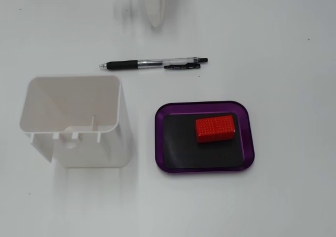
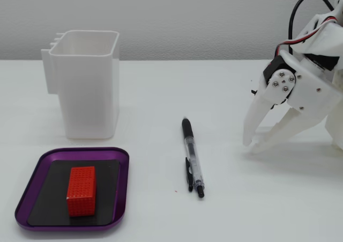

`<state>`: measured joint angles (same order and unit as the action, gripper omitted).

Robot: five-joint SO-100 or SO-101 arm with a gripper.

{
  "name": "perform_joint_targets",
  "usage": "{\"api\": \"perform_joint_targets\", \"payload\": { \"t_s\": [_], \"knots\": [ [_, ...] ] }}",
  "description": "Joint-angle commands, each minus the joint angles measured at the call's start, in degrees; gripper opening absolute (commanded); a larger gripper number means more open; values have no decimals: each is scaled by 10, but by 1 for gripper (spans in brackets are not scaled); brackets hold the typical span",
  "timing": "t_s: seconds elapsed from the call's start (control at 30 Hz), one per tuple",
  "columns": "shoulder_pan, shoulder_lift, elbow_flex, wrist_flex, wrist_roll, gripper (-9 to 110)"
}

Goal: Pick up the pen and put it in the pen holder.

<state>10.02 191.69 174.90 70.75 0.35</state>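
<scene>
Purple tray (image 1: 250,137) (image 2: 120,188) on white table (image 1: 294,195) (image 2: 268,210), black mat inside, red studded block (image 1: 215,128) (image 2: 81,190) resting on the mat

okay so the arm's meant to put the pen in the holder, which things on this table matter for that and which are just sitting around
For the job:
- clear-barrelled pen with black grip, lying flat on the table
- tall white plastic pen holder, upright and empty
- white two-finger gripper, shut or nearly so, apart from the pen

Just lying about:
- purple metal tray with black mat
- red studded block, on the tray

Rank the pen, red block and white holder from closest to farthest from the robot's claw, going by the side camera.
From the gripper at right:
1. Pen, centre table.
2. Red block, in the purple tray, front left.
3. Pen holder, back left; nearly tied with the block.
</scene>
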Motion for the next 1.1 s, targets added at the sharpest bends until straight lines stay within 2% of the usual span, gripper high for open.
{"api": "perform_joint_targets", "payload": {
  "t_s": [0.0,0.27,0.67,0.73,0.9,1.07],
  "knots": [
    [-5,50,-127,-6,-1,0],
    [-5,-136,-167,-62,3,-1],
    [-24,-590,-539,-68,1,0],
    [-54,-657,-591,-54,-3,0],
    [-117,-792,-659,-20,-7,9],
    [-117,-889,-660,-27,-8,20]
  ]
}}
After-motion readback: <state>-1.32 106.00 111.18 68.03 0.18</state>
